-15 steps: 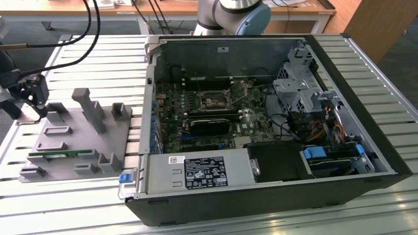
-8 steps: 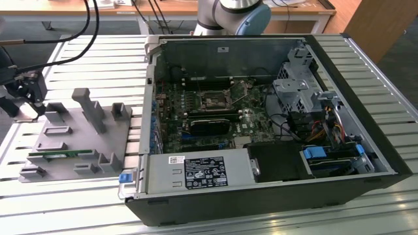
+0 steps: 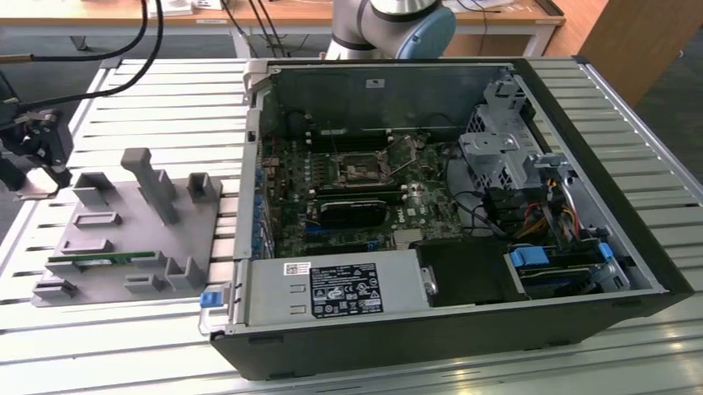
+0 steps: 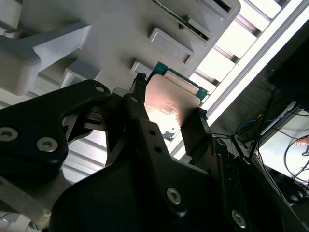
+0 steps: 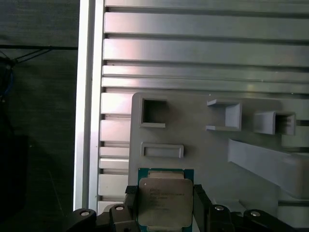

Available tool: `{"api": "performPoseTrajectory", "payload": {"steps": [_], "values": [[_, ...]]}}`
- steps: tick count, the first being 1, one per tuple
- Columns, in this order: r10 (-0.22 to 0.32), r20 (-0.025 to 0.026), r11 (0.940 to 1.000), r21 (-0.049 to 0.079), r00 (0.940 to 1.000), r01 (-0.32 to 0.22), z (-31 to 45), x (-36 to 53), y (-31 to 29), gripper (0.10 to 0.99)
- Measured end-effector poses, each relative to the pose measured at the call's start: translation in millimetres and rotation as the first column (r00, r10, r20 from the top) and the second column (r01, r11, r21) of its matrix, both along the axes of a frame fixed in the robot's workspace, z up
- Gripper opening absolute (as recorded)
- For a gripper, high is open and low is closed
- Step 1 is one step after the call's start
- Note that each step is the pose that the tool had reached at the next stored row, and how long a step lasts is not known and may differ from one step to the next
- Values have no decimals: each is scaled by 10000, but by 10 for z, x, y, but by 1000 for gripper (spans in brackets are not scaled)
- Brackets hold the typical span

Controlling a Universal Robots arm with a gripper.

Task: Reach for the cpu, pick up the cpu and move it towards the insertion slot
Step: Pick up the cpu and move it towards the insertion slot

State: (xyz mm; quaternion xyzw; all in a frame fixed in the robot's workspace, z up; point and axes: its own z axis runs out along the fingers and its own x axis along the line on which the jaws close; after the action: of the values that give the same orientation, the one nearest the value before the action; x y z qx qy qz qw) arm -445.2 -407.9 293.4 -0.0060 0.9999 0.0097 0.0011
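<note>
Exterior view: at its far left the black gripper hangs over the slatted aluminium worktop, just beside the far left corner of the grey plastic tray with its recesses and upright posts. A long thin green memory stick lies in a recess near the tray's front. To the right stands the open black computer case with its circuit board exposed. The insertion slot, a square socket with a dark centre in a silvery metal bracket, sits near the middle of that board, well apart from the gripper.

In both wrist views the cpu, a small flat square chip with a silvery metal top and a thin green rim, sits between the two black fingers, which are clamped against its opposite edges. In the first wrist view the chip is at the edge of the grey tray. I cannot tell whether it is raised clear of the tray.
</note>
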Motion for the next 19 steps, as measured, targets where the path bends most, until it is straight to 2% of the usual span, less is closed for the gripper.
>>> {"api": "performPoseTrajectory", "payload": {"steps": [15,19], "values": [[0,0,10000,0,10000,0,227,0,0,541],[1,1,10000,1,10000,-1,308,0,0,541]]}}
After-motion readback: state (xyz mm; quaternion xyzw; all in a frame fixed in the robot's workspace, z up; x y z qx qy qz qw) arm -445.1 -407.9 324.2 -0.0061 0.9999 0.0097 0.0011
